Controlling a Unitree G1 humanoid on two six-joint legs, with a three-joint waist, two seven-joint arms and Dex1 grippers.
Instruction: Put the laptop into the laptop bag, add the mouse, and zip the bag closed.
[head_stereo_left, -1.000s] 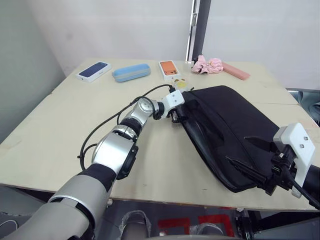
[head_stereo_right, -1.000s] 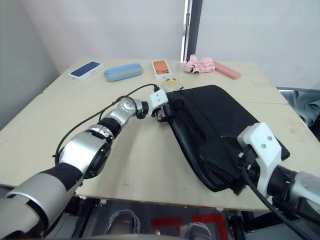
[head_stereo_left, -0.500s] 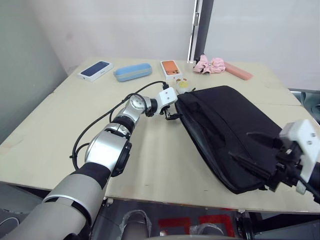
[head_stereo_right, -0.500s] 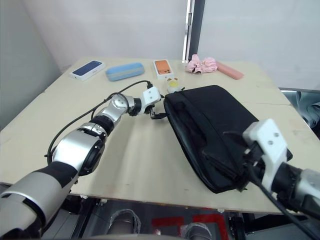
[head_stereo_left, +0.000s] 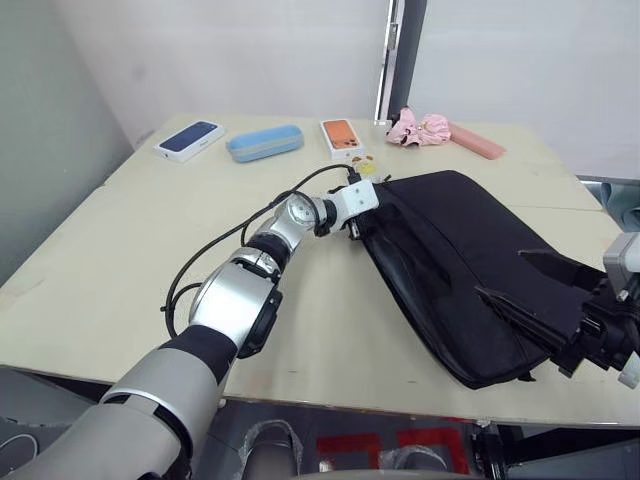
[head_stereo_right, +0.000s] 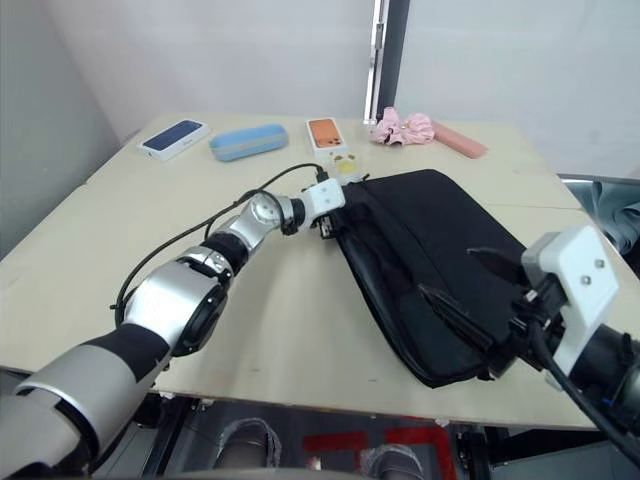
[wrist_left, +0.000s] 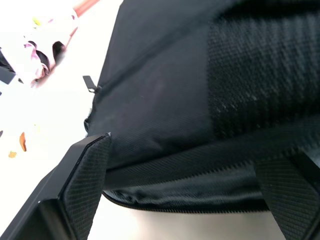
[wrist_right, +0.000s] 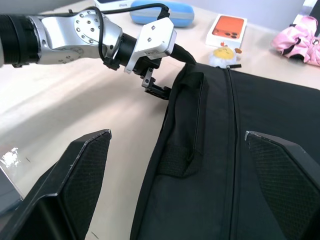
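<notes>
The black laptop bag (head_stereo_left: 470, 260) lies flat on the right half of the table, a zipper line (wrist_right: 231, 125) running along its top. My left gripper (head_stereo_left: 355, 226) is at the bag's far left corner by a handle. It is open, and the bag's edge (wrist_left: 165, 175) lies between its fingers (wrist_left: 85, 170). My right gripper (head_stereo_left: 499, 272) hovers open over the bag's near right part, pointing toward the left gripper (wrist_right: 155, 87), with nothing held. The laptop and the mouse are out of view.
Along the far edge lie a dark blue phone box (head_stereo_left: 188, 140), a light-blue oval case (head_stereo_left: 264, 143), an orange phone box (head_stereo_left: 340, 137), pink fabric (head_stereo_left: 418, 128) and a pink bar (head_stereo_left: 475, 141). A white-and-yellow plush toy (head_stereo_left: 362, 168) sits just beyond the bag's corner.
My left gripper swung slightly left off the bag's corner and came back to it. My right gripper rose a little and stayed over the bag.
</notes>
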